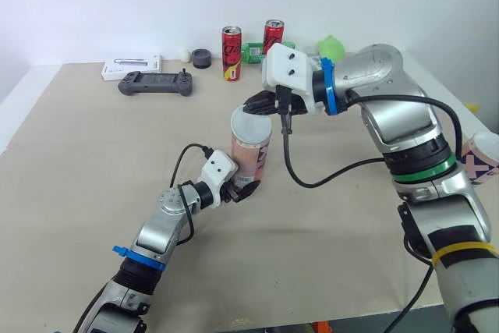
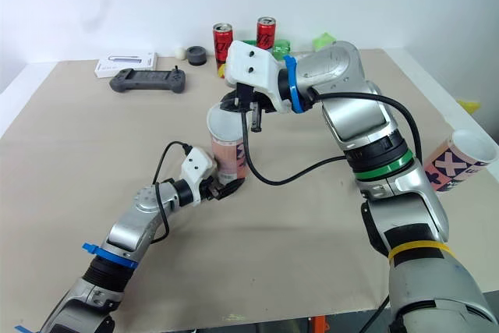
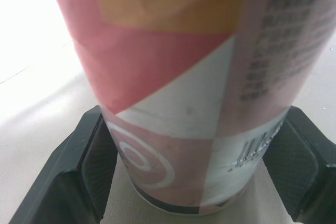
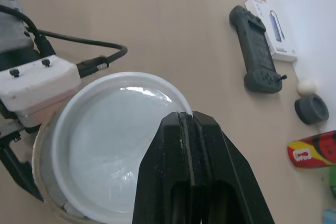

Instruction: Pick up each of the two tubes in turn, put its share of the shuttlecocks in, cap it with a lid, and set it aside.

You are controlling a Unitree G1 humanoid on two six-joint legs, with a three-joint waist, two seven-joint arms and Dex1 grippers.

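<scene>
A pink and white tube (image 1: 251,155) stands upright on the tan table (image 1: 93,161). My left gripper (image 1: 242,189) is part open around the tube's base, one finger (image 3: 89,166) on each side. A white translucent lid (image 4: 110,140) lies over the tube's mouth, slightly off centre, so the tube's rim (image 4: 44,182) shows on one side. My right gripper (image 4: 188,121) is shut on the lid's edge from above, and in the head views it hangs just over the tube top (image 2: 238,103). A second tube (image 2: 460,160), patterned with crosses, stands at the far right edge.
At the back of the table are a dark game controller (image 1: 156,83), a white box (image 1: 131,66), two red cans (image 1: 231,53), a small black cylinder (image 1: 202,58), a white ball (image 1: 184,54) and green items (image 1: 331,46). A black cable (image 1: 312,181) loops from my right wrist.
</scene>
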